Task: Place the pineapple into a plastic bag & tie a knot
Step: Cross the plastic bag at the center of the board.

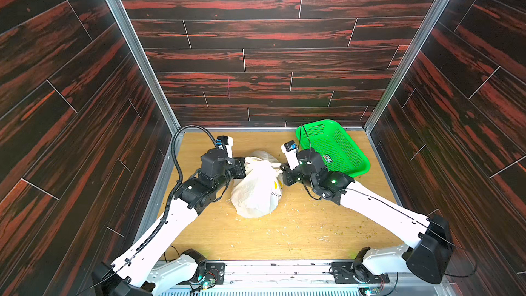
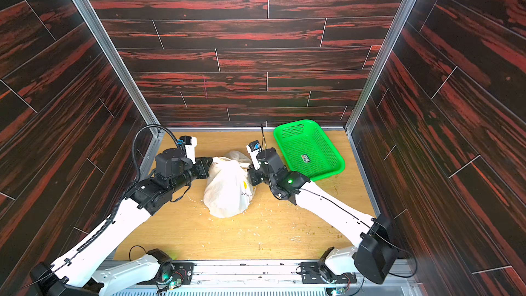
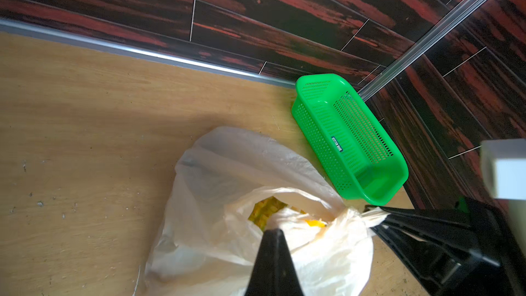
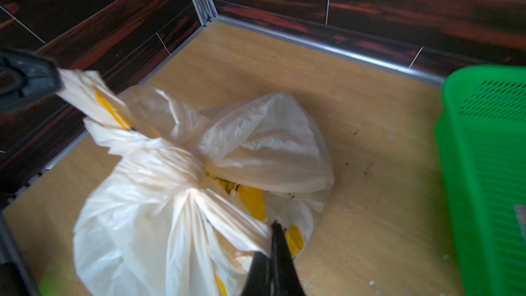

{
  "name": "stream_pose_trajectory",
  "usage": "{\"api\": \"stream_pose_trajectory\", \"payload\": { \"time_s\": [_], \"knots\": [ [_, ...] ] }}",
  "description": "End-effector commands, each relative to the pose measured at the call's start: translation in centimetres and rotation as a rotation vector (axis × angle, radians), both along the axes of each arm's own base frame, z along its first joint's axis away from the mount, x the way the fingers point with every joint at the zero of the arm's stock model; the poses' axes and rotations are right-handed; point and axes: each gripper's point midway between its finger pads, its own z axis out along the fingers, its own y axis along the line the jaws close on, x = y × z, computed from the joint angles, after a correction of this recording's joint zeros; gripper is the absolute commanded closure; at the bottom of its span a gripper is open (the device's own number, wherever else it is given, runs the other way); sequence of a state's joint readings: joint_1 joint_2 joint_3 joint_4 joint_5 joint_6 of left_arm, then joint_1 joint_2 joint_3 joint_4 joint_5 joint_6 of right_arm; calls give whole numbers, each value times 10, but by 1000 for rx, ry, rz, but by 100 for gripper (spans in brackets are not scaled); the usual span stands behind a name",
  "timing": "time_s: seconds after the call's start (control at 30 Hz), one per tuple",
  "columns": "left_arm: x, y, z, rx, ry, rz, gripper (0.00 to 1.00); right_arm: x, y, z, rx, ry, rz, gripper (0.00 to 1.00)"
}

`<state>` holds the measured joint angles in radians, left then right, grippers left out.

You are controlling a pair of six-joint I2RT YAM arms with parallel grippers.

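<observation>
In both top views the plastic bag sits bulging on the table between my two tools. My left gripper and my right gripper meet its upper end from opposite sides, and the green mesh basket lies just beyond my right one.

From my left wrist, the jaws are pressed together on bag film at their tip. The pineapple shows yellow-green through the gaping mouth just ahead.

From my right wrist, my jaws pinch one handle strap (the left tool opposite pinches the other). Between us the straps cross in a bunched twist, the knot.

I judge the fruit bagged and the knot begun but loose, so cinching remains.
</observation>
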<state>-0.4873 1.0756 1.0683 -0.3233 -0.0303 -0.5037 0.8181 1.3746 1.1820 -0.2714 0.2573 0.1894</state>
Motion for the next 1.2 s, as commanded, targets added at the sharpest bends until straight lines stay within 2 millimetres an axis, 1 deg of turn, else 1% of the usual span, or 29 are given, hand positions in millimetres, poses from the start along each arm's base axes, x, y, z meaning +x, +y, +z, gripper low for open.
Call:
{"api": "stream_pose_trajectory", "payload": {
  "time_s": [0.0, 0.03, 0.07, 0.1, 0.17, 0.27, 0.37, 0.4, 0.53, 0.67, 0.83, 0.93, 1.0, 1.17],
  "knots": [
    [6, 39, 61, 0, -166, 164, 100, 9, -46, 13, -142, -59, -135, 100],
    [7, 39, 59, 4, -161, 161, 100, 10, -47, 14, -149, -69, -135, 100],
    [8, 38, 52, 11, -143, 159, 100, 10, -47, 12, -156, -72, -134, 100],
    [10, 36, 40, 16, -115, 157, 100, 11, -47, 4, -166, -66, -133, 100],
    [14, 29, 10, 13, -46, 146, 100, 14, -45, -12, -158, -31, -128, 100],
    [16, 18, -15, -41, 24, 122, 100, 11, -35, -23, -135, 5, -96, 100],
    [15, 6, -19, -91, 48, 73, 100, 8, -25, -29, -94, 37, -60, 100],
    [15, 3, -20, -94, 59, 61, 98, 7, -22, -31, -82, 48, -49, 100],
    [11, -12, -13, -130, 92, -16, 82, 0, -9, -35, -39, 80, 9, 100],
    [7, -24, -3, -192, 128, -65, 73, -5, 0, -40, -13, 106, 57, 100],
    [3, -35, -7, -256, 257, -94, 59, -10, 6, -56, -24, 130, 101, 100],
    [4, -40, -12, -310, 323, -80, 55, -12, 8, -72, -40, 146, 128, 100],
    [4, -40, -20, -304, 375, -64, 54, -14, 12, -80, -41, 151, 153, 100],
    [5, -34, -29, -271, 426, -15, 53, -19, 25, -83, 14, 156, 219, 100]
  ]
}}
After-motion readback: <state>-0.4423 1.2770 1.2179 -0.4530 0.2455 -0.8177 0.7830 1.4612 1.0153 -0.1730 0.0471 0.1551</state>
